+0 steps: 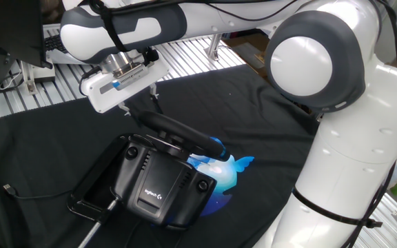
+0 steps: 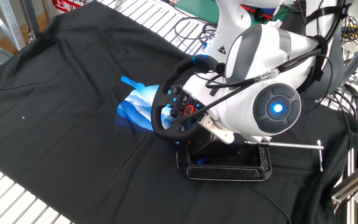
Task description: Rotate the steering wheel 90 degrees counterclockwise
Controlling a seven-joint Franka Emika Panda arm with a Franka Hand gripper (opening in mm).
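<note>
The steering wheel [image 1: 174, 129] is a black padded rim seen nearly edge-on above its base, with a short blue stripe at its right end. In the other fixed view the steering wheel [image 2: 165, 99] faces left, and the arm covers its right part. My gripper [image 1: 140, 100] hangs just above the rim's upper-left end. Its two dark fingers [image 1: 154, 94] stand apart and hold nothing. In the other fixed view the gripper is hidden behind the arm's wrist [image 2: 260, 93].
The boxy black base with the Logitech logo [image 1: 158, 183] sits on a black cloth [image 1: 40, 151]. A light-blue patch [image 1: 227, 169] lies beside it. A black clamp frame [image 2: 229, 167] and a metal rod [image 2: 291, 145] are at the base. A cable [image 1: 26, 195] runs left. Metal slats [image 1: 185, 52] lie behind.
</note>
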